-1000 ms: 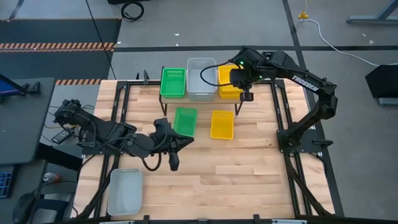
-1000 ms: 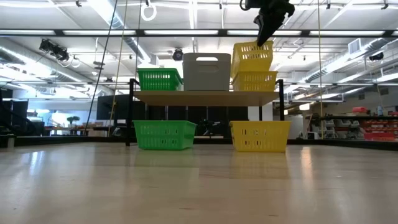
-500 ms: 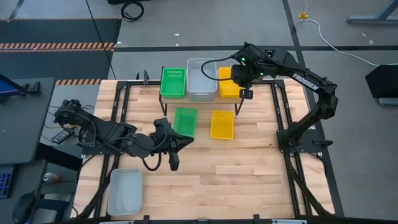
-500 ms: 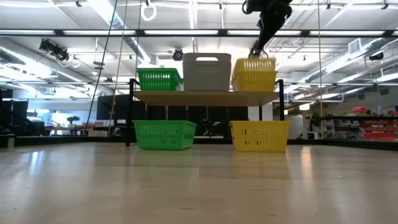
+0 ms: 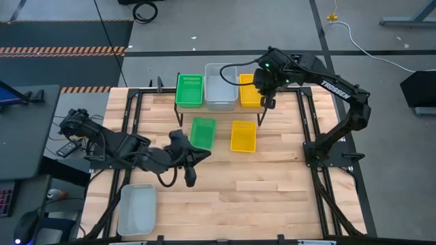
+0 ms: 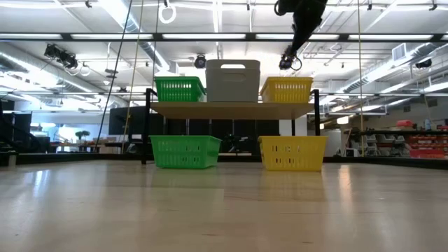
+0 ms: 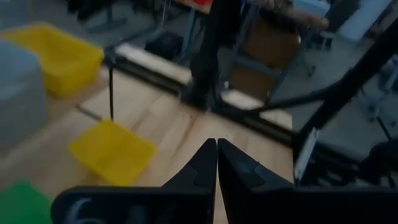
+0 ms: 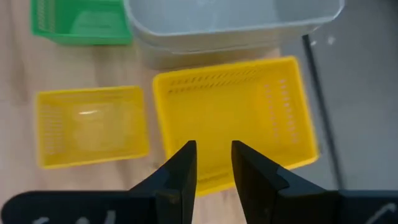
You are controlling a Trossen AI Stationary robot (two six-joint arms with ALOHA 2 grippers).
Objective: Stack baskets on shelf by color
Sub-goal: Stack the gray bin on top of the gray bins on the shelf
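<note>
The shelf (image 6: 234, 108) stands at the table's far edge. On its top sit a green basket (image 5: 189, 90), a taller pale grey basket (image 5: 221, 86) and a yellow basket (image 5: 249, 92), which rests nested in a second yellow one. My right gripper (image 6: 288, 61) is open and empty just above the yellow basket's rim (image 8: 230, 118). A green basket (image 5: 203, 133) and a yellow basket (image 5: 243, 136) rest on the table in front of the shelf. A grey basket (image 5: 136, 209) lies at the near left. My left gripper (image 5: 191, 178) is shut and empty over mid-table.
Black frame rails (image 5: 310, 129) run along the table's left and right sides. The shelf's thin black legs (image 6: 147, 133) stand behind the two baskets on the table. Bare wood lies across the near right part of the table (image 5: 272, 197).
The yellow basket that my right gripper held tilted above the shelf's yellow basket has dropped level into it and now sits nested. My right gripper has let it go and is clear of its rim.
</note>
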